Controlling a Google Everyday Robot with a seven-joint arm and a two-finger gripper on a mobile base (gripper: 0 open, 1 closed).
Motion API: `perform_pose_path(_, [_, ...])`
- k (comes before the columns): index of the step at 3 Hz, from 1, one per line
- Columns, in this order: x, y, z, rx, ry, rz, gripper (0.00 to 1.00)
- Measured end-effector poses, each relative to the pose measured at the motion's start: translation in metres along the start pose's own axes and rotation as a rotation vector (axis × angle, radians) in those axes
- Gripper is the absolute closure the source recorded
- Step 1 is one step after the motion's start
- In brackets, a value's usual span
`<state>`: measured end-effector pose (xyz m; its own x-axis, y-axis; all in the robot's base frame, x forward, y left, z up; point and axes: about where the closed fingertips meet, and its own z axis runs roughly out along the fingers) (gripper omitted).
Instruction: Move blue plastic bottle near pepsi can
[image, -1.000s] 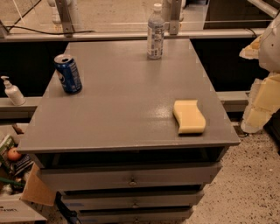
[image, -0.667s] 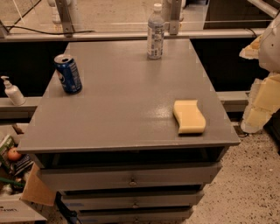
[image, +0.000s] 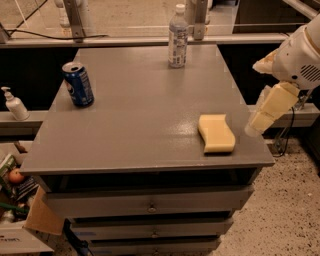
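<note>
Partly cropped arm (image: 300, 55), hand (image: 265, 112) off right edge of table (image: 140, 115), near sponge (image: 216, 133)

- Table (image: 145, 115): grey flat top, drawers under the front edge.
- Bottle (image: 177, 36): clear plastic, white cap, upright at the far edge.
- Can (image: 78, 84): blue, upright near the left edge, well apart from the bottle.
- Sponge (image: 216, 133): yellow, flat near the front right corner.
- Gripper (image: 257, 122): off the table's right edge, near the sponge.

My gripper (image: 262, 117) hangs right of the table (image: 140, 125), my arm (image: 302, 55) cut off by the frame; the label on the bottle (image: 177, 37) is unreadable.
</note>
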<state>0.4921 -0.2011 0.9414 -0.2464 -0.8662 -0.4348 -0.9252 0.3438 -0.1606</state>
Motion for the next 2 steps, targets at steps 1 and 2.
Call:
perform_pose_path(1, [-0.012,-0.022,0.018,0.000,-0.095,0.038,0.00])
perform_pose_path(2, [-0.036,-0.075,0.030,0.052,-0.204,0.079,0.00])
